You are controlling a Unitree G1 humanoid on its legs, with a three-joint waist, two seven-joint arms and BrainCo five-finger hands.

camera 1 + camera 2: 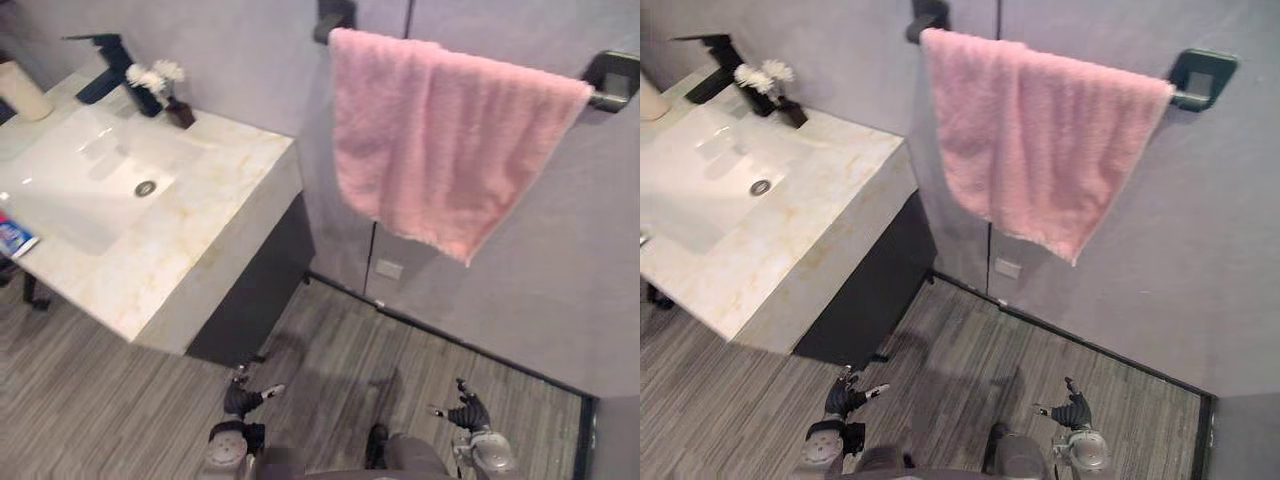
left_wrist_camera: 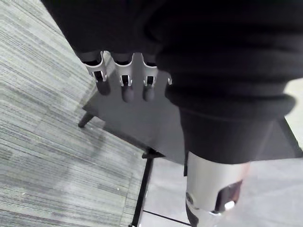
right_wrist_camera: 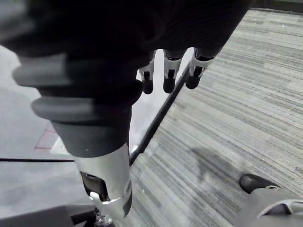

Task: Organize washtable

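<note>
The washtable (image 1: 205, 235) is a pale marble counter with a white sink (image 1: 85, 185) on a dark cabinet, at the left. On it stand a black faucet (image 1: 108, 62), a small dark vase of white flowers (image 1: 172, 98) and a cream cup (image 1: 20, 90). A blue and red packet (image 1: 12, 238) lies at its left edge. A pink towel (image 1: 440, 140) hangs over a black wall rail (image 1: 612, 82). My left hand (image 1: 243, 400) and right hand (image 1: 468, 412) hang low over the floor, away from the counter, fingers relaxed and empty. The left hand's fingers (image 2: 125, 82) and the right hand's fingers (image 3: 168, 75) hold nothing.
Grey striped floor (image 1: 340, 360) stretches between me and the grey wall. The counter's corner (image 1: 290, 160) juts out near the towel. A small wall socket (image 1: 389, 268) sits under the towel. A dark strip (image 1: 585, 430) borders the floor at the right.
</note>
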